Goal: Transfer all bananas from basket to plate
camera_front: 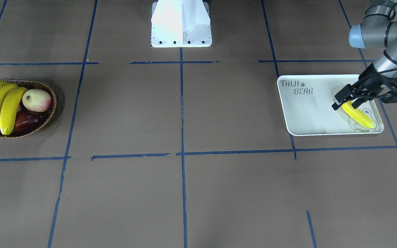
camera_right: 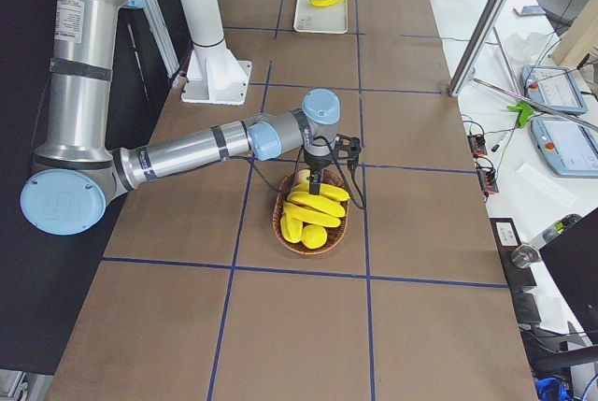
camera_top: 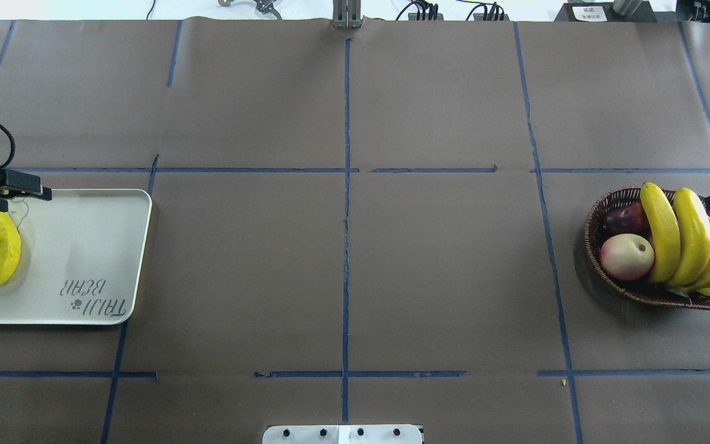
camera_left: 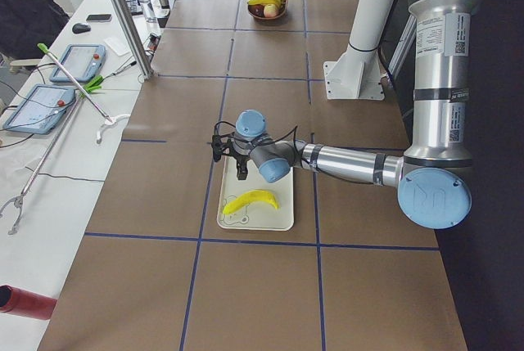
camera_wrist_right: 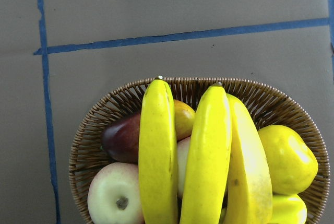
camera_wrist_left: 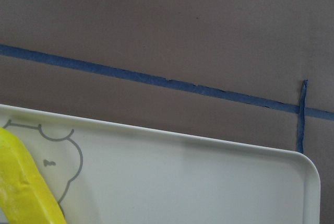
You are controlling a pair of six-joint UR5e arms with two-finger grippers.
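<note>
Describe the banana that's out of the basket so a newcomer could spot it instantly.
Find the white plate printed TAIJI BEAR at the robot's left end of the table. One yellow banana lies on it, across the bear drawing, by the left claw. It lies alone, while the other bananas are piled in the wicker basket.

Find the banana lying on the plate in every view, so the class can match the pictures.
Front-facing: banana at right, on the plate.
Overhead: banana far left.
Exterior left: banana centre, small.
Exterior right: banana top centre, tiny.
Left wrist: banana bottom-left corner.
Right wrist: not in it.
Shared landmark: the plate under it.
</note>
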